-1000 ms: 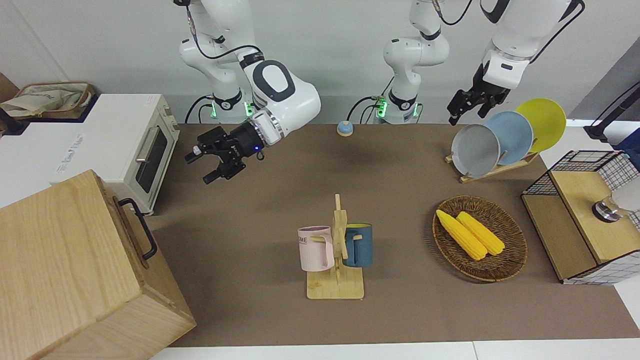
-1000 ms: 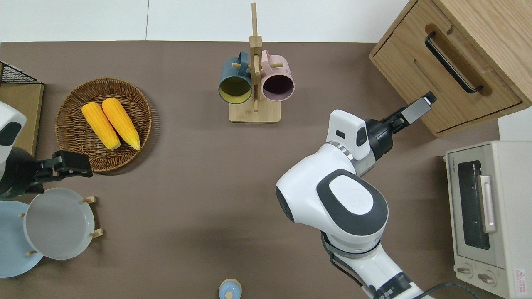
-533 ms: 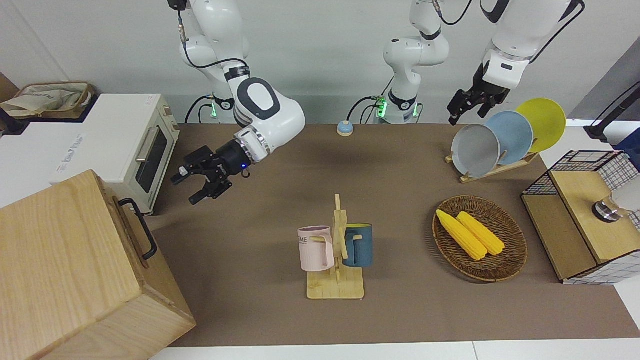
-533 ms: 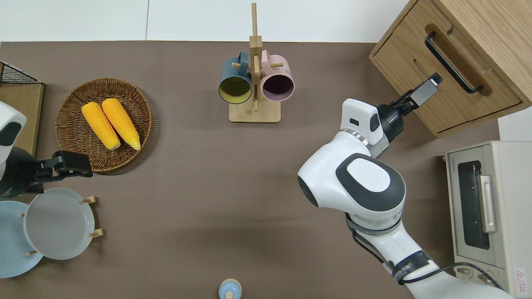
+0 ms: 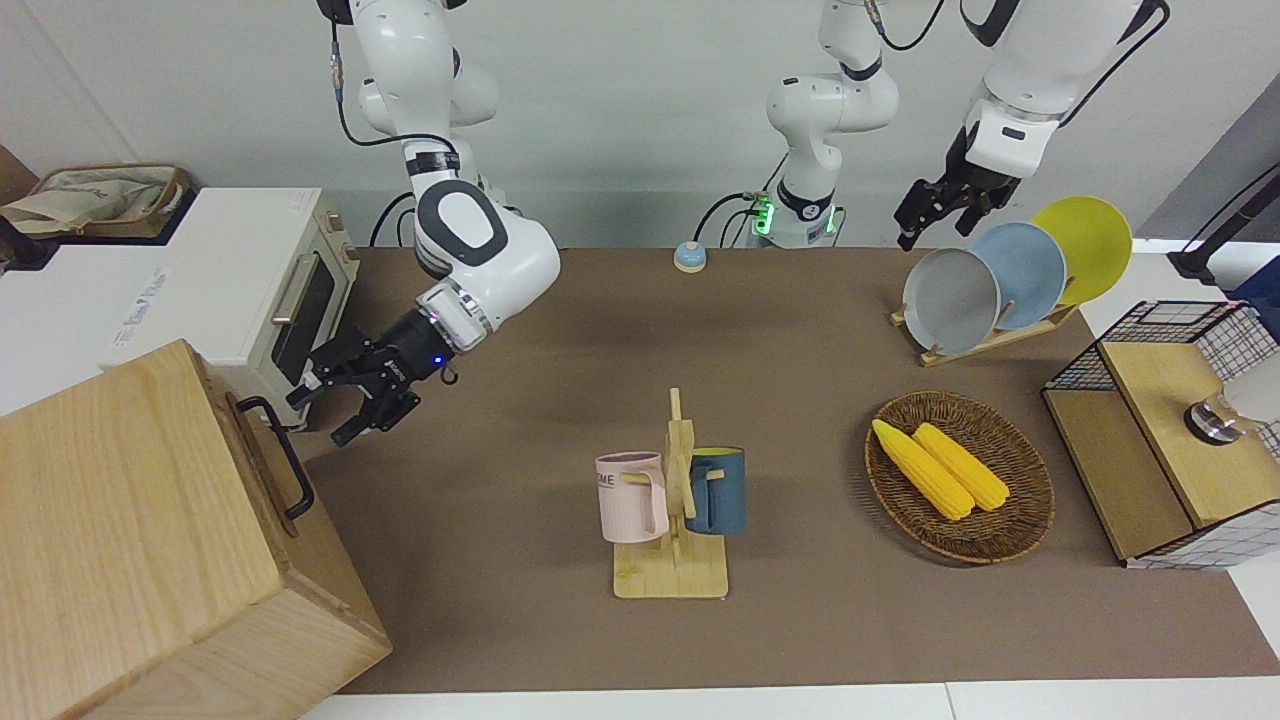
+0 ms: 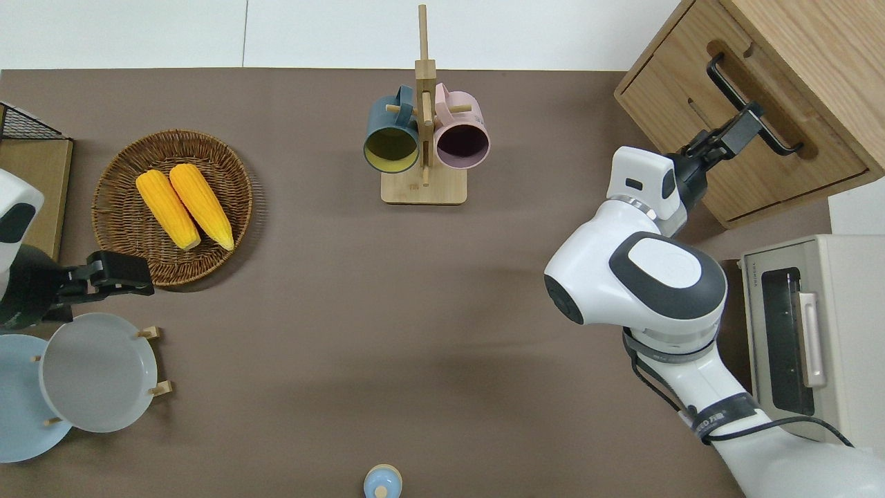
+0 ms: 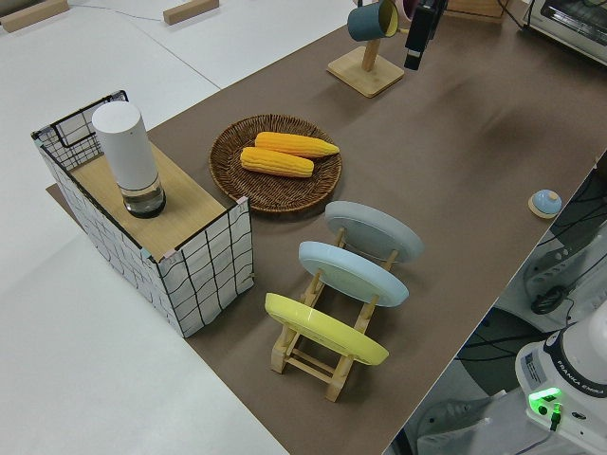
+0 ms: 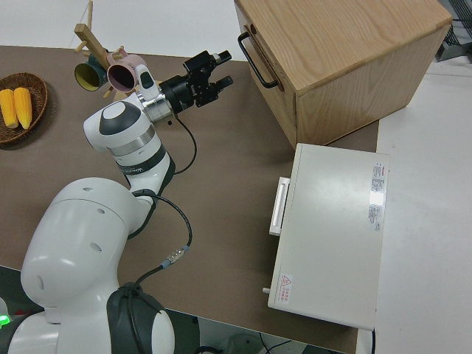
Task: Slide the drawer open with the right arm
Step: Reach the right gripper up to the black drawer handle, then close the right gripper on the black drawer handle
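Just open right hand (image 5: 338, 404) near drawer handle (image 5: 279, 455)

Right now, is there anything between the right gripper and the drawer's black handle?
Nothing: in the right side view the right gripper, fingers open, faces the drawer's handle across a bare gap. The overhead view overlaps them, so it cannot confirm contact.

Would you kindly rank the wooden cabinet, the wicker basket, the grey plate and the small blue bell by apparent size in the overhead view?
Largest to smallest as they appear:
1. wooden cabinet, though partly cut off by the frame
2. wicker basket
3. grey plate, which stands higher on its rack, so nearer the camera
4. small blue bell
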Motion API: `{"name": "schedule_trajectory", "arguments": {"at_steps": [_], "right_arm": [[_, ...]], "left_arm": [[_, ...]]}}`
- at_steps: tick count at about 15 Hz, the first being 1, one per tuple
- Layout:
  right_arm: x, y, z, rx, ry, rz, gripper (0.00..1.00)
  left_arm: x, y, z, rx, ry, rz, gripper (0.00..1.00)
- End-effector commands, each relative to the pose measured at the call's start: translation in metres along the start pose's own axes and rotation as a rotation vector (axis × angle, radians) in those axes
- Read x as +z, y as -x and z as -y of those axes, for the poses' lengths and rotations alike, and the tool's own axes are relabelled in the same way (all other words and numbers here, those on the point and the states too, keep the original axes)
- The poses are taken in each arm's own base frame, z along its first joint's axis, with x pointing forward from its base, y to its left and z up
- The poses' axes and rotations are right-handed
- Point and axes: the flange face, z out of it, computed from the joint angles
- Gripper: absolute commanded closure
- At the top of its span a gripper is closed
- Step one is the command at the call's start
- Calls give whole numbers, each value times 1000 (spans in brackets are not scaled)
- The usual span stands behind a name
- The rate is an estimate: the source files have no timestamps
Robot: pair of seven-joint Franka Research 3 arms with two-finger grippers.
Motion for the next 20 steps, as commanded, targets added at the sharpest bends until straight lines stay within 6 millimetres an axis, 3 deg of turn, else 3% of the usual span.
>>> {"name": "schedule_trajectory", "arguments": {"at_steps": [1, 4, 8, 11, 16, 20], "right_arm": [[25, -1, 0, 11, 8, -52, 96], [45, 7, 0, 7, 35, -98, 151], [47, 7, 2, 10, 32, -103, 270], [45, 7, 4, 15, 28, -102, 598], [31, 2, 6, 19, 26, -107, 758], [20, -3, 6, 31, 27, -101, 941]], "left_arm": [[-5, 3, 2, 6, 0, 4, 7], [-5, 3, 2, 6, 0, 4, 7], [-5, 3, 2, 8, 0, 4, 7], [-5, 3, 3, 5, 0, 4, 7], [-5, 3, 2, 6, 0, 4, 7], [-4, 4, 3, 6, -1, 5, 7]]}}
